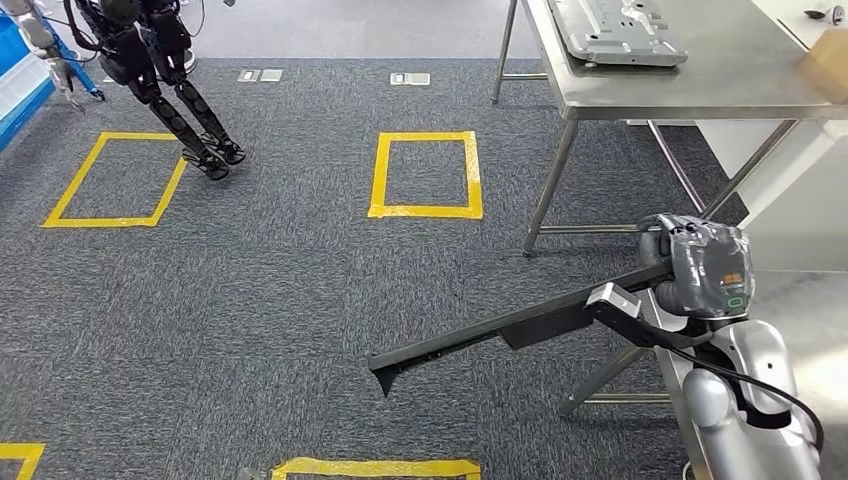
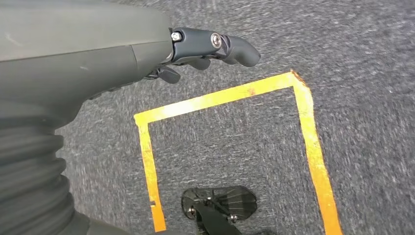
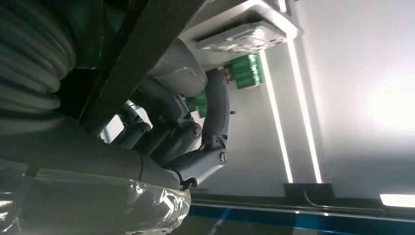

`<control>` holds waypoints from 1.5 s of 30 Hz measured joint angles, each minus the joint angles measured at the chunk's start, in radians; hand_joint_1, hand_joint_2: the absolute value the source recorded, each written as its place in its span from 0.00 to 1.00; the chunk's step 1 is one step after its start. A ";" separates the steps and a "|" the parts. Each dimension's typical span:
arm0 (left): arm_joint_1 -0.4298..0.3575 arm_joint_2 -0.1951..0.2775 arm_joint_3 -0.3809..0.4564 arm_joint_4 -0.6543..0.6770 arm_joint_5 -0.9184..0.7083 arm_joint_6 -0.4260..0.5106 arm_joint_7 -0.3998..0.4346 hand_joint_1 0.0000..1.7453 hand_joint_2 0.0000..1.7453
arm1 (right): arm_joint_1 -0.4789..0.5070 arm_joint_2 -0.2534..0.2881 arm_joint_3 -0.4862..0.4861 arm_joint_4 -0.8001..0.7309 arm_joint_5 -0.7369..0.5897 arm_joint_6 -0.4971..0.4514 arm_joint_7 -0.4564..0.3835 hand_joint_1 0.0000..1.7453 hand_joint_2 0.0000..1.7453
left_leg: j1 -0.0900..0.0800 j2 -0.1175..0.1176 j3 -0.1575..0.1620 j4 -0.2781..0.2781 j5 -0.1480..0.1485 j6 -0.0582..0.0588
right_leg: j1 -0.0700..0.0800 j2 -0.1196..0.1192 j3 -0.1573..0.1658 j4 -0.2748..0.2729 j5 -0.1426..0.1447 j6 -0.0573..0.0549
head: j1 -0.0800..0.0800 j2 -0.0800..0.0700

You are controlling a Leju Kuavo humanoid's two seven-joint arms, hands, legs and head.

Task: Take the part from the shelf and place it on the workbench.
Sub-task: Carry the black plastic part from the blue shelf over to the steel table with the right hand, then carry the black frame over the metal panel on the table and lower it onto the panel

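Carrying step of the task, shelf pick-up judged complete. Right hand (image 1: pixel 700 265), grey and partly wrapped in clear film, closed around the near end of a long, narrow, black bar-shaped part (image 1: pixel 500 330); the part held off the floor, slanting down and away from the hand toward its flared free tip above the dark grey speckled carpet (image 1: pixel 300 290). In the right wrist view, dark fingers (image 3: pixel 215 112) curled over the black part (image 3: pixel 132 58), grip plainly firm. Left hand (image 2: pixel 205 49) hanging beside the body, fingers loosely curled with nothing in them, above a yellow floor-tape rectangle (image 2: pixel 225 98). Stainless-steel workbench with slanted braced legs (image 1: pixel 700 85) just beyond and above the right hand, its near leg close to the held end of the part. On the workbench, toward its far edge, a flat grey moulded metal plate (image 1: pixel 620 35); at its right edge, a tan cardboard-coloured object (image 1: pixel 830 65), cut off by the frame and not identifiable. Close beside the workbench, a second yellow tape rectangle; well apart from the workbench, across the carpet, a third (image 1: pixel 115 180), and the black legs of another humanoid robot (image 1: pixel 180 100) just beside the third. Next move, as a judgement: raise and swing the long part up over the workbench edge, clear of the near leg and of the grey plate, level it over bare steel, lower, then release. Main concern: the long free end striking a bench leg or the edge during the lift.
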 joint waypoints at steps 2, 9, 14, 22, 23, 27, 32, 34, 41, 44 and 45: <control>0.003 -0.001 0.000 0.000 0.000 0.000 0.002 0.00 1.00 | -0.001 0.000 0.002 0.000 0.002 0.000 0.003 1.00 1.00 | -0.005 0.033 -0.005 -0.002 0.005 0.004 | -0.002 -0.047 -0.057 0.132 -0.062 -0.003 | 0.005 0.000; 0.005 -0.003 0.000 0.001 -0.001 0.000 0.005 0.00 1.00 | -0.003 -0.003 0.001 0.003 0.005 0.002 0.009 1.00 1.00 | -0.012 0.130 -0.006 0.004 -0.004 -0.015 | -0.014 -0.140 0.102 -0.084 -0.006 0.033 | 0.005 0.000; -0.001 -0.004 0.000 0.001 -0.002 0.001 0.008 0.00 1.00 | -0.009 -0.015 -0.001 0.002 0.004 0.005 0.014 1.00 1.00 | -0.004 0.112 -0.014 0.040 -0.036 -0.044 | -0.022 -0.095 0.106 -0.109 0.016 -0.004 | 0.003 0.000; 0.004 -0.005 0.000 0.003 -0.003 0.005 0.015 0.00 1.00 | -0.037 -0.018 -0.001 0.012 0.000 0.020 0.017 1.00 1.00 | 0.026 -0.011 -0.061 0.170 -0.079 -0.059 | -0.022 0.009 0.090 -0.108 0.036 -0.015 | 0.001 0.000; 0.004 -0.005 0.000 0.003 -0.003 0.005 0.015 0.00 1.00 | -0.041 -0.019 -0.001 0.013 0.000 0.020 0.017 1.00 1.00 | 0.029 -0.033 -0.027 0.102 -0.052 -0.059 | -0.020 0.023 0.088 -0.108 0.039 -0.010 | 0.001 0.000; 0.003 -0.005 0.000 0.002 -0.003 0.009 0.016 0.00 1.00 | -0.049 -0.028 -0.006 0.020 -0.008 0.023 0.021 1.00 1.00 | 0.019 -0.041 0.004 0.024 -0.023 -0.046 | -0.018 0.062 0.069 -0.113 0.058 0.020 | 0.002 0.000; 0.006 -0.007 0.001 0.002 -0.003 0.013 0.015 0.00 1.00 | -0.060 -0.050 -0.026 0.044 -0.021 0.032 0.029 1.00 1.00 | 0.007 0.026 -0.011 0.008 0.005 -0.008 | -0.014 -0.050 -0.031 0.080 -0.038 0.015 | 0.012 0.000; 0.009 -0.007 0.001 0.002 -0.003 0.013 0.016 0.00 1.00 | -0.061 -0.051 -0.027 0.053 -0.022 0.035 0.030 1.00 1.00 | 0.003 0.057 -0.019 0.009 0.007 -0.006 | -0.014 -0.058 -0.071 0.187 -0.081 0.020 | 0.014 0.000; 0.008 -0.008 0.001 0.003 -0.003 0.013 0.013 0.00 1.00 | -0.084 -0.071 -0.041 0.092 -0.042 0.044 0.034 1.00 1.00 | -0.017 0.148 -0.018 0.014 0.002 -0.020 | 0.002 -0.153 0.129 -0.108 -0.007 0.019 | 0.013 0.000; 0.005 -0.009 0.002 0.002 -0.004 0.000 -0.003 0.00 1.00 | -0.105 -0.100 -0.064 0.132 -0.060 0.056 0.035 1.00 1.00 | -0.014 0.147 -0.022 0.031 -0.013 -0.031 | -0.012 -0.113 0.125 -0.113 0.005 -0.001 | 0.011 0.000; 0.005 -0.009 0.002 0.002 -0.005 -0.004 -0.010 0.00 1.00 | -0.114 -0.109 -0.071 0.147 -0.065 0.058 0.035 1.00 1.00 | -0.009 0.117 -0.034 0.061 -0.035 -0.037 | -0.018 -0.101 0.124 -0.115 0.009 -0.009 | 0.010 0.000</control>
